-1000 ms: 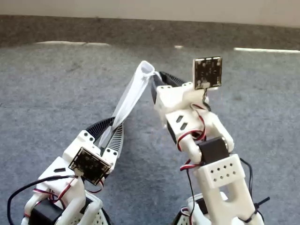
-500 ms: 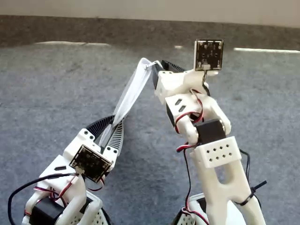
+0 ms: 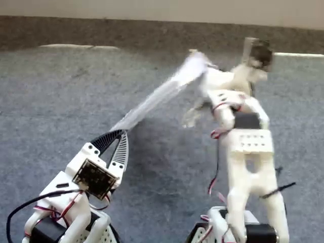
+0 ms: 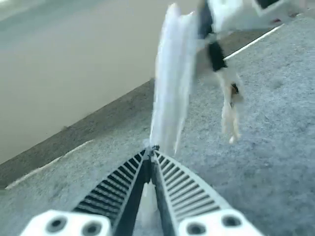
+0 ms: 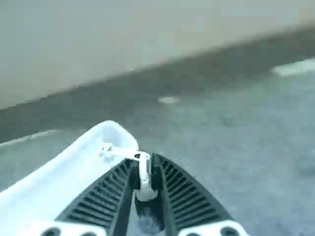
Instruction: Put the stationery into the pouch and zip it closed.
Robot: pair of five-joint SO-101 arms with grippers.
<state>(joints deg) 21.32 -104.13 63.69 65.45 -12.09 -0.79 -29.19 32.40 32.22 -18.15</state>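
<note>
Where the grey carpeted surface (image 3: pixel 55 96) meets a pale wall (image 3: pixel 152 9) beyond the pouch (image 3: pixel 154 100), carpet runs wide on both sides of it. The pouch hangs stretched in the air, left end effector (image 4: pixel 151 150) pinching its near end, right end effector (image 5: pixel 142 161) clamped on its white cord (image 5: pixel 143 177).

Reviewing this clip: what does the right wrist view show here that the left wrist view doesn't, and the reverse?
Right wrist view: the white cord clamped in the right gripper, at one end of the pouch. Left wrist view: the left gripper shut on the other end, with the right arm blurred beyond. Shared: the white pouch, the grey carpet and a pale wall behind.
</note>
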